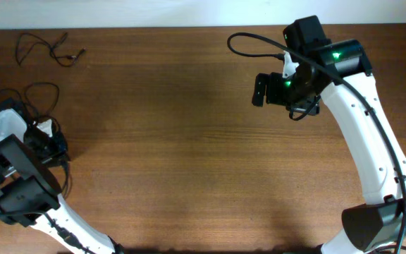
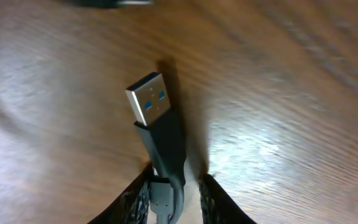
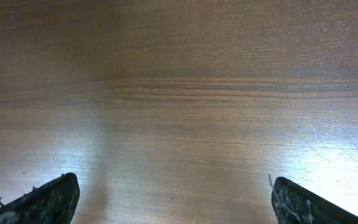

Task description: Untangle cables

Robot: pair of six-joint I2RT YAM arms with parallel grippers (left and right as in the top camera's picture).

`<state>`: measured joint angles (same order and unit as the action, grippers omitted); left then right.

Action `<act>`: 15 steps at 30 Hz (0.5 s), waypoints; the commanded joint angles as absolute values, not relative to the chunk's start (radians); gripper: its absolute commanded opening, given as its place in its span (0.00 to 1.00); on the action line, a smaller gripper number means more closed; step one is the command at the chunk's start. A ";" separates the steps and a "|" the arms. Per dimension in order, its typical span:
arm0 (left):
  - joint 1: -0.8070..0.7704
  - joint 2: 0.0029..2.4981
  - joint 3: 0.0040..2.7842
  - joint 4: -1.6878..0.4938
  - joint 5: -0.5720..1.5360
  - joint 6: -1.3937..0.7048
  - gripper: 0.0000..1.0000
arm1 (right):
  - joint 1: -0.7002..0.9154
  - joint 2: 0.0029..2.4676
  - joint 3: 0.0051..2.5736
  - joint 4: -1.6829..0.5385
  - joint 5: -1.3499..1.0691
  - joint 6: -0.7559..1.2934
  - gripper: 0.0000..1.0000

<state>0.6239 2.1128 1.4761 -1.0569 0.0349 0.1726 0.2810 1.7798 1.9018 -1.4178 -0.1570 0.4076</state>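
One thin black cable (image 1: pixel 48 48) lies loose at the table's far left corner. A second black cable (image 1: pixel 39 90) loops beside my left gripper (image 1: pixel 50 140) at the left edge. In the left wrist view, the fingers (image 2: pixel 174 200) are closed around a black USB plug (image 2: pixel 160 127). Its silver and blue tip points away from the gripper, just above the wood. My right gripper (image 1: pixel 262 90) hovers over the table's far right part. In the right wrist view its fingers (image 3: pixel 176 202) are wide apart, with only bare wood between them.
The wooden table (image 1: pixel 189 155) runs to a white wall at the back. The right arm's thicker black cable (image 1: pixel 256 39) arcs out above its wrist. The left arm's body (image 1: pixel 20 187) covers the near left corner.
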 commanded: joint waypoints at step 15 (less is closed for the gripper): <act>0.582 2.002 1.652 -1.153 0.223 0.144 0.74 | 0.279 1.782 1.914 -1.418 -0.145 0.397 0.98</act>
